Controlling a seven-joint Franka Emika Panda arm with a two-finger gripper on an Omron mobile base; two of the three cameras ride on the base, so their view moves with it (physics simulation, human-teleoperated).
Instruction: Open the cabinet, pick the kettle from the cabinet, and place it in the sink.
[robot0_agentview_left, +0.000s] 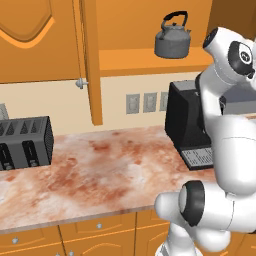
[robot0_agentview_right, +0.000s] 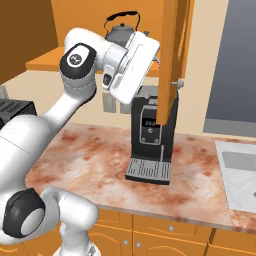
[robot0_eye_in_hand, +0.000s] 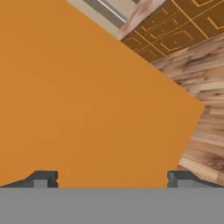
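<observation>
cabinet (robot0_agentview_left: 92, 60) doors stood open | gripper (robot0_eye_in_hand: 111, 177) jaws spread, empty, facing door panel | risk: hand probably clips door edge reaching kettle (robot0_agentview_left: 173, 37)

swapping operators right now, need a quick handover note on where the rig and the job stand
Pincer: open, holding nothing, close up against the flat face of an orange cabinet door.
Tall orange-brown wooden wall cabinet: its doors stand open, one edge-on in the left base view, the other edge-on in front of the black boxy coffee machine.
Small squat grey metal kettle with the thin black arched handle: upright on the cabinet shelf, untouched.
Light grey stainless-steel sink: at the right end of the reddish marble counter.
Done: cabinet opened.
Left: grasp the kettle, carry it to the sink, set it in.
</observation>
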